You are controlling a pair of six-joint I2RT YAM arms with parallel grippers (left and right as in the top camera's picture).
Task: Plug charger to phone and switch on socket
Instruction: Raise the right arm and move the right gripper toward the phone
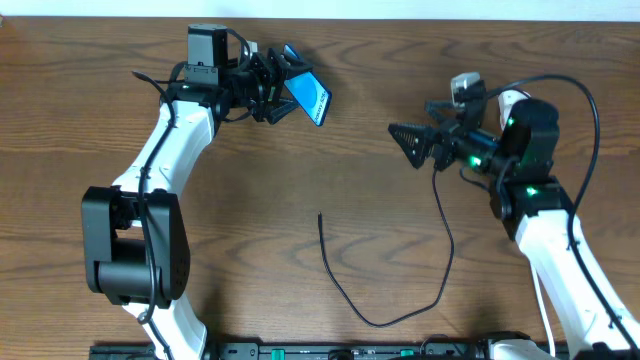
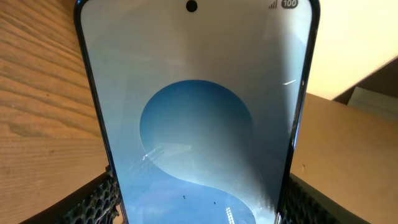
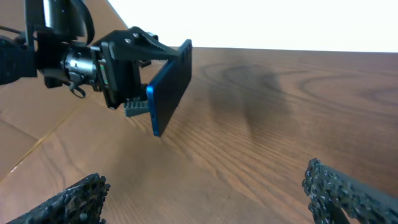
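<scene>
The phone [image 1: 308, 95] is held off the table at the back left, its blue screen tilted, with my left gripper [image 1: 288, 88] shut on its lower edges. In the left wrist view the phone [image 2: 199, 118] fills the frame between both fingers [image 2: 93, 202]. My right gripper [image 1: 405, 140] hangs open at the right, pointing towards the phone, nothing between its fingers [image 3: 345, 193]. From the right wrist the phone [image 3: 169, 87] shows edge-on. The charger [image 1: 385, 320] lies in a loop on the table, its plug tip [image 1: 320, 216] free at the centre. The socket is partly hidden behind my right arm.
The wooden table [image 1: 230, 250] runs to a pale wall at the back. A dark rail [image 1: 350, 351] lies along the front edge. The charger's far end rises towards the right arm [image 1: 530, 200], near that arm's own cables.
</scene>
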